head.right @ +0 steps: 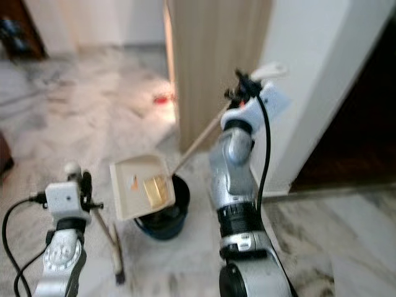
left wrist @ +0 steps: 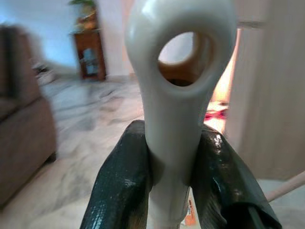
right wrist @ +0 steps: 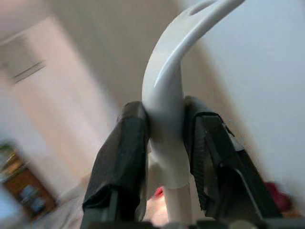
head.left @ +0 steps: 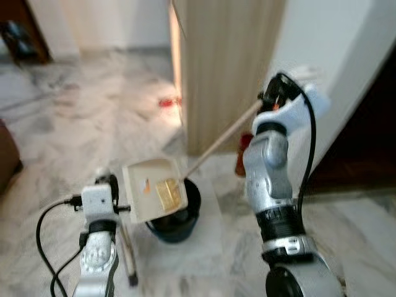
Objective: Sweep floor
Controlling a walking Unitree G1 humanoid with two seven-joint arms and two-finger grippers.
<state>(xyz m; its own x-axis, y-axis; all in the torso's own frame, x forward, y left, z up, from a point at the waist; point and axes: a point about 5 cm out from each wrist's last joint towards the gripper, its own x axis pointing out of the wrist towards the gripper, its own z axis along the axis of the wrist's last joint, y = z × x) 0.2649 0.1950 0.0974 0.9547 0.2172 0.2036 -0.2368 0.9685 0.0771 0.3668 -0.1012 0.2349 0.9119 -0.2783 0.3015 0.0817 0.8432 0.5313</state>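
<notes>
Marble floor (head.left: pixel 74 124), grey-veined and pale, extends ahead of me to a wood-panelled partition (head.left: pixel 229 68) and a white wall (head.right: pixel 322 80).

My right gripper (right wrist: pixel 164 143) is raised at chest height near the wall. Its two black fingers (right wrist: pixel 121 157) are clamped tight on the white plastic handle end (right wrist: pixel 167 86) of the dustpan; the handle fills the gap between them. From that grip a long tan pole (head.left: pixel 226 139) slopes down and to my left to the cream dustpan (head.left: pixel 154 185). The pan is held roughly level, partly over a dark round bin (head.left: pixel 179 219) standing on the floor. A yellow-brown piece of debris (head.left: pixel 167 193) and a small orange scrap (head.left: pixel 147 184) lie on the pan's inner face.

My left gripper (left wrist: pixel 171 176) is held low, to the left of the bin. Its fingers (left wrist: pixel 126 181) are closed against the white handle top of the broom (left wrist: pixel 183 62), which ends in a hanging loop. The broom pole (head.right: pixel 110 238) runs down to the floor just beside the bin.

A small red object (head.left: pixel 168 102) lies on the floor further back, near the partition edge. Brown sofa (left wrist: pixel 24 138) stands at the left.
</notes>
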